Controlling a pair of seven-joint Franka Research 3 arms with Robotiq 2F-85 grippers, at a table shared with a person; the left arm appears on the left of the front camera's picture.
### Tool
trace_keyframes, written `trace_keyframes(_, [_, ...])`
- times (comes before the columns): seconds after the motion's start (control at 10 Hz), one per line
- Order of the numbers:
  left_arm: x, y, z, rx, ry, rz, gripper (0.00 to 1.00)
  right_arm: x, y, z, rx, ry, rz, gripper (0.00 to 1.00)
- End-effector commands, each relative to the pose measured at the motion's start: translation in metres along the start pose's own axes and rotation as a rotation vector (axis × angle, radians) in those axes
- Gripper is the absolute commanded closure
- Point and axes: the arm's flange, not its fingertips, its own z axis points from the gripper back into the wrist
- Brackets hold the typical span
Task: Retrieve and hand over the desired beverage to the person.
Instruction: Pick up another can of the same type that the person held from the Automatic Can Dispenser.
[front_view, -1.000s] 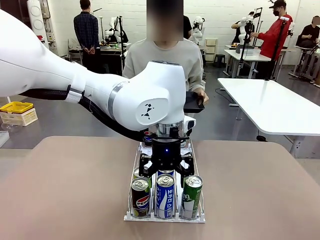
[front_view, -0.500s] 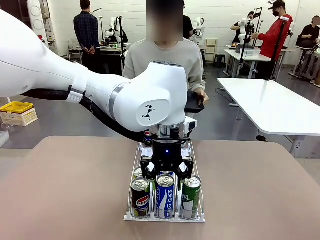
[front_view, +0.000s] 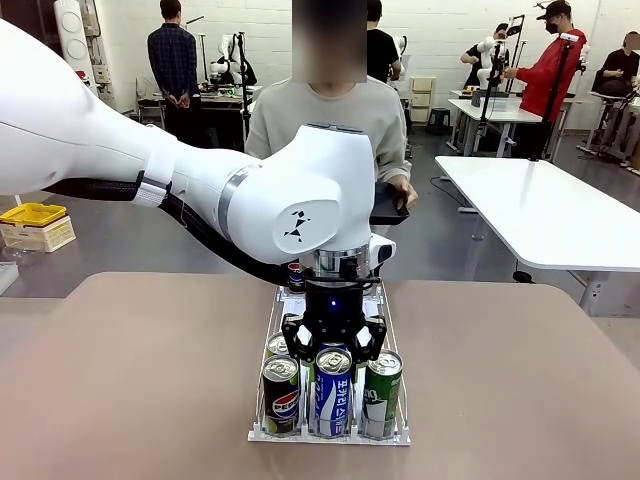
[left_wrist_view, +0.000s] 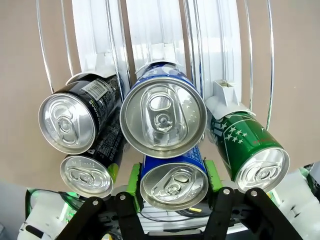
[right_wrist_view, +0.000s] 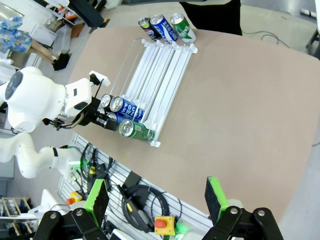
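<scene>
A white wire rack (front_view: 392, 432) on the table holds black, blue and green cans at its near end. My left gripper (front_view: 333, 345) reaches straight down into the middle lane. In the left wrist view its green pads (left_wrist_view: 133, 176) press both sides of a blue can (left_wrist_view: 172, 192), so it is shut on that can. A second blue can (left_wrist_view: 162, 117) stands just beyond it. The person (front_view: 330, 115) in a grey sweatshirt stands at the far side of the table. My right gripper (right_wrist_view: 156, 200) hangs open high above the table with nothing in it.
Black cans (left_wrist_view: 67, 122) fill the lane on one side of the held can and a green can (left_wrist_view: 250, 160) leans on the other. Three more cans (right_wrist_view: 167, 26) stand at the rack's far end. A white table (front_view: 545, 205) stands off to the right.
The left gripper's fingers have drawn in from wide open to shut around the blue can. The arm itself has barely moved. The right gripper is unchanged.
</scene>
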Motion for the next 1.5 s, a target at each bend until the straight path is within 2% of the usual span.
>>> trace_keyframes(0.0, [-0.001, 0.001, -0.001, 0.005, -0.001, -0.033, 1.00, 0.001, 0.001, -0.001, 0.017, -0.002, -0.001, 0.00])
trace_keyframes(0.1, [-0.005, 0.001, 0.005, 0.028, -0.006, -0.046, 1.00, 0.001, 0.001, -0.001, 0.017, -0.002, -0.001, 0.00])
trace_keyframes(0.2, [-0.014, 0.000, 0.022, 0.033, 0.011, -0.037, 0.55, 0.001, 0.001, -0.001, 0.017, -0.002, -0.001, 0.00])
trace_keyframes(0.4, [-0.041, -0.001, 0.076, 0.028, -0.023, -0.035, 0.55, 0.001, 0.001, -0.001, 0.017, -0.002, -0.001, 0.00])
trace_keyframes(0.6, [-0.068, 0.003, 0.142, -0.045, -0.107, 0.013, 0.55, 0.001, 0.001, -0.001, 0.017, -0.002, -0.001, 0.00])
trace_keyframes(0.8, [-0.073, 0.004, 0.192, -0.082, -0.154, 0.080, 0.55, 0.001, 0.001, -0.001, 0.017, -0.002, -0.001, 0.00])
trace_keyframes(1.0, [-0.066, 0.000, 0.238, -0.027, -0.200, 0.116, 0.55, 0.001, 0.001, -0.001, 0.017, -0.002, -0.001, 0.00])
trace_keyframes(1.2, [-0.038, 0.008, 0.274, 0.026, -0.164, 0.139, 0.55, 0.001, 0.001, -0.001, 0.017, -0.002, -0.001, 0.00])
trace_keyframes(1.4, [-0.013, 0.024, 0.296, 0.025, -0.182, 0.124, 0.55, 0.001, 0.001, -0.001, 0.017, -0.002, -0.001, 0.00])
